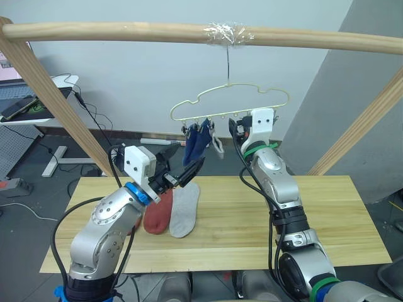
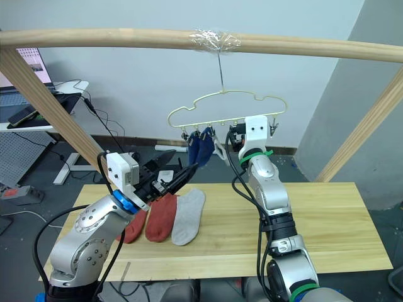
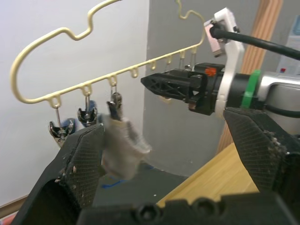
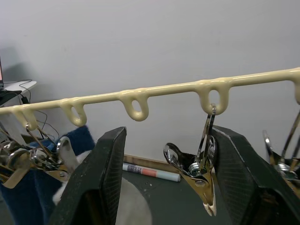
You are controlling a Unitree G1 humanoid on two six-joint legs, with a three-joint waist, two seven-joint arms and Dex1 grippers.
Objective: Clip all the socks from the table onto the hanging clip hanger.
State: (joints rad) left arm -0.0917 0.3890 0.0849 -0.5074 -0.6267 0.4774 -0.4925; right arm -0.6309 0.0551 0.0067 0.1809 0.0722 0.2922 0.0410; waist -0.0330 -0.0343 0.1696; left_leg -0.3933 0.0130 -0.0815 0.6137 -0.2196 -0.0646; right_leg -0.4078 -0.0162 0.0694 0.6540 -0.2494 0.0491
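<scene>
The pale yellow clip hanger point(image 1: 230, 102) hangs from the wooden pole. Two blue socks point(image 1: 196, 142) and one light grey sock point(image 3: 120, 146) hang from its left clips. Two rust-red socks point(image 2: 162, 217) and a grey sock point(image 2: 189, 216) lie side by side on the table point(image 1: 252, 220). My left gripper point(image 1: 187, 172) is open and holds nothing; it is raised over the lying socks, below the hung ones. My right gripper point(image 4: 171, 178) is open just under the hanger bar, its fingers on either side of a bare metal clip point(image 4: 200, 174).
A thick wooden pole frame point(image 1: 189, 33) spans the top, with slanted legs point(image 1: 53, 100) at both sides of the table. A white desk with a laptop point(image 1: 25, 100) stands at the far left. Cables lie on the floor behind.
</scene>
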